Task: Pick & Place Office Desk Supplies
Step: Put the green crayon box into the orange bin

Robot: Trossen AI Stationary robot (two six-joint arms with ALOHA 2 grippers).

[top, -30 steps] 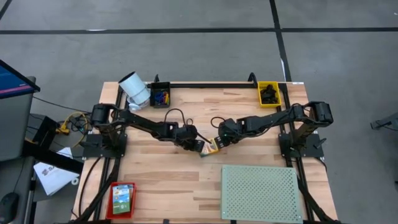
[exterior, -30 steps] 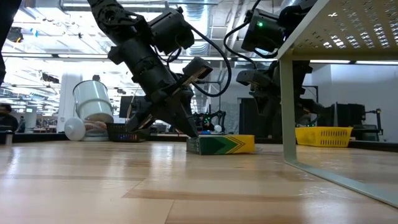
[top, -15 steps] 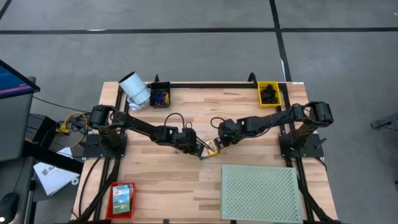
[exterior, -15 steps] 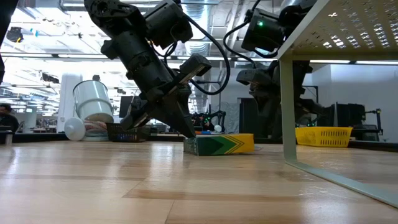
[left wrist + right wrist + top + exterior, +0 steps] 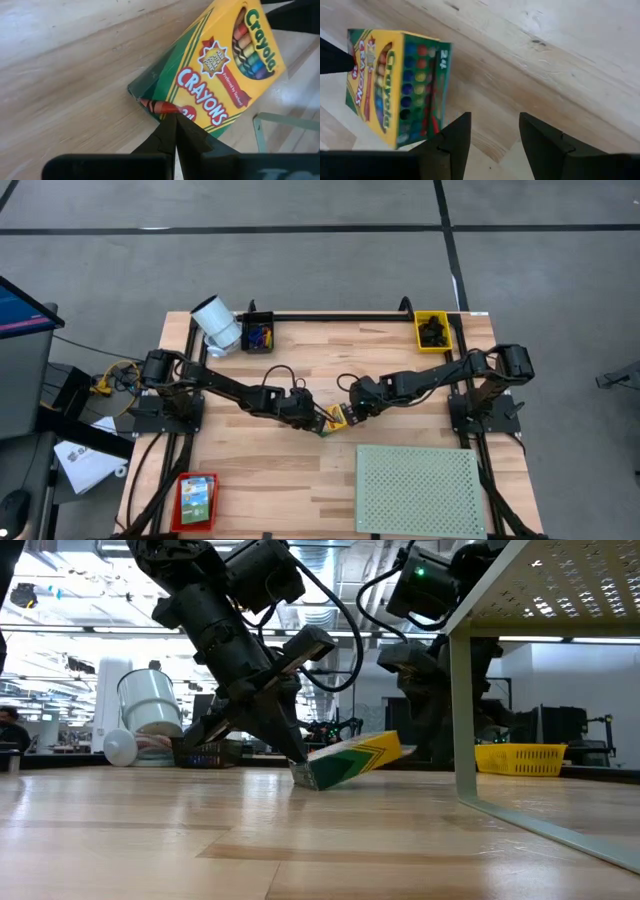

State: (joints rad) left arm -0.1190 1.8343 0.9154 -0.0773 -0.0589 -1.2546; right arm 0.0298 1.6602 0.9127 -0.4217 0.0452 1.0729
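so my closed left gripper (image 5: 174, 131) is now tipping the crayon box (image 5: 347, 759) up off the table (image 5: 280, 470) near centre, lifting its 3 o'clock end where my open right gripper (image 5: 492, 135) is waiting.

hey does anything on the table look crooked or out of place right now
Yes: the crayon box at mid-table is tilted, one end on the wood, the other raised. The shut left gripper presses its low end; the open right gripper is beside it.
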